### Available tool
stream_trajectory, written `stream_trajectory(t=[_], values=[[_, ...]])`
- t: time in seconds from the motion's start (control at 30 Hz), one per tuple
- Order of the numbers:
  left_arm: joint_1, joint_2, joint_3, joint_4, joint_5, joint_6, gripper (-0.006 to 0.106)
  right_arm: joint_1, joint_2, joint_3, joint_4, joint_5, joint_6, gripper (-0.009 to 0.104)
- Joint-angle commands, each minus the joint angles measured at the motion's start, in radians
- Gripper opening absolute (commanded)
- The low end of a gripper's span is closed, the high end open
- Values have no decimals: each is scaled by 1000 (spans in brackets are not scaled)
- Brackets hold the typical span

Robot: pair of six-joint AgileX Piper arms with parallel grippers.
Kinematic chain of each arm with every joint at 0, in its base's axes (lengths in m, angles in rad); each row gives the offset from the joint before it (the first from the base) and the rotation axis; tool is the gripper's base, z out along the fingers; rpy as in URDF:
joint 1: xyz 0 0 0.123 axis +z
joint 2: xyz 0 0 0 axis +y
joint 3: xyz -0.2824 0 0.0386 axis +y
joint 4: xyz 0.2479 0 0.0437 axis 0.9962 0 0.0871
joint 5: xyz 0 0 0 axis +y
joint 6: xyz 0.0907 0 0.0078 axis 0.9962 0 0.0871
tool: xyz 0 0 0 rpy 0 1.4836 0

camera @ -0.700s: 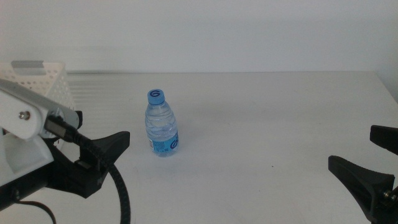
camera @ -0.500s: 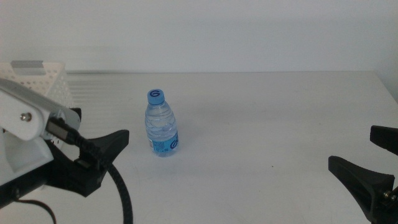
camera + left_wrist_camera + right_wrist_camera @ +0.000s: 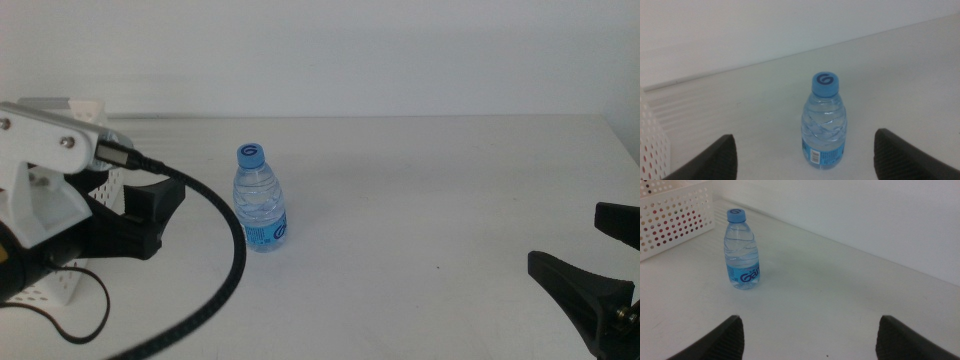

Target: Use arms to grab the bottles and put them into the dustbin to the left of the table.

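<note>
While my left gripper [image 3: 802, 155] hung wide open and empty at the table's left side, its jaws framed the small blue-capped water bottle [image 3: 823, 122], which stood upright just beyond them, not yet touched. I judged this the approach step: next I had to advance until the jaws flanked the bottle's body, then close. Its blue label read "Ga…", the cap bore a ring mark. The white perforated dustbin [image 3: 675, 220] sat far left. My right gripper [image 3: 807, 340] waited open near the right edge.
</note>
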Motion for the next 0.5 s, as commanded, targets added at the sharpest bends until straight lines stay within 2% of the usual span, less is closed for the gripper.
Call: stream_trajectory(t=[0.0,0.17,0.37,0.47], values=[[-1,-2,-6,-2,-119,-13,90,-6,0,-29,-10,-70,-13,75],[-1,2,137,10,-389,-75,90,-6,0,-29,-10,-70,-13,75],[0,10,301,147,-636,-222,90,-6,0,-29,-10,-70,-13,75],[0,54,332,167,-724,-226,90,-6,0,-29,-10,-70,-13,75]])
